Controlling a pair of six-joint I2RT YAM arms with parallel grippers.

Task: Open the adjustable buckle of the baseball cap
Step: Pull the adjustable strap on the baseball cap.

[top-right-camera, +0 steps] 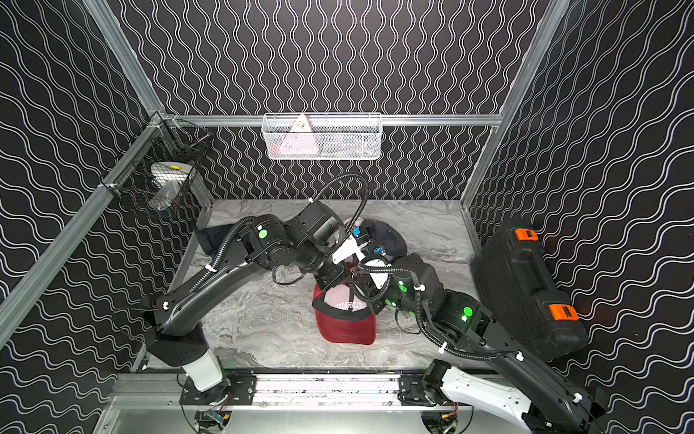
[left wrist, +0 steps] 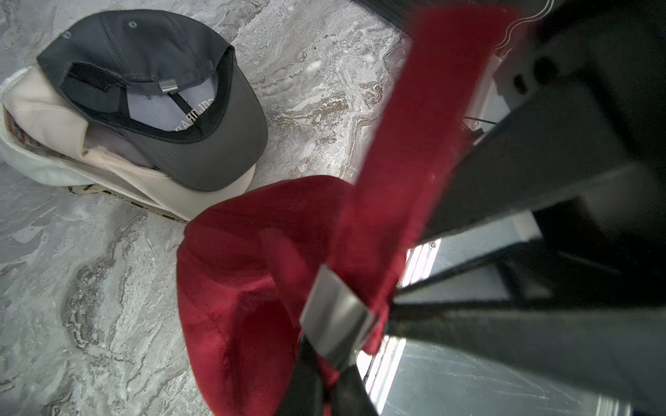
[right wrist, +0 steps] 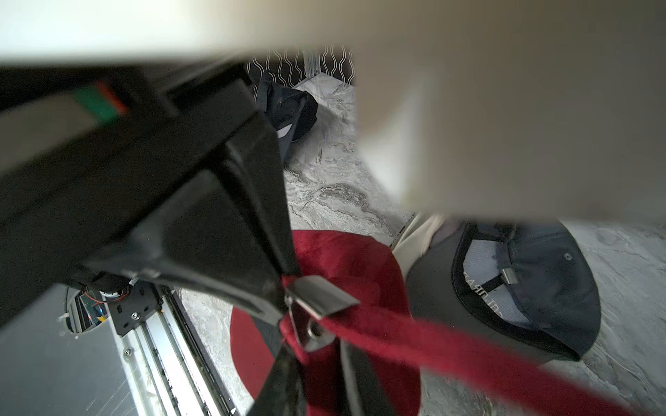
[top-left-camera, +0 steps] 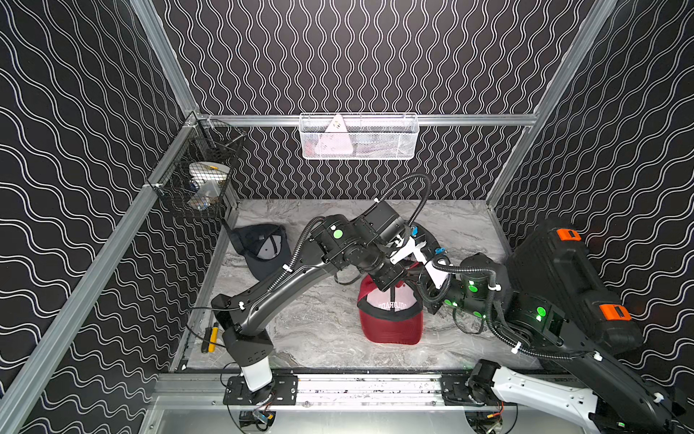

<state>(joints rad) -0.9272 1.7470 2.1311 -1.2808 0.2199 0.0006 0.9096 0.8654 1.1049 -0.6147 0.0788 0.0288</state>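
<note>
Mid grey marble-look tabletop point(top-left-camera: 319, 338): red baseball cap with white front point(top-left-camera: 390, 319), held up above it. Left gripper point(right wrist: 286, 286), fingers pressed together, pinches red strap point(left wrist: 396, 144) beside silver metal buckle point(left wrist: 335, 317). Right gripper point(right wrist: 317, 378) fingers straddle the buckle; clamped or not, can't tell. Step: working the clasp. Next: lever flap up, strap taut.

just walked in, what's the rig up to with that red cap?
Both arms are working on the red cap, which is held up above the table. The left tool is shut on the cap's strap, right beside the metal buckle. The right tool is at the strap by the buckle too, but I can't tell whether it grips. The buckle's flap looks lifted, so it may be partly open. A grey cap lies aside.
</note>
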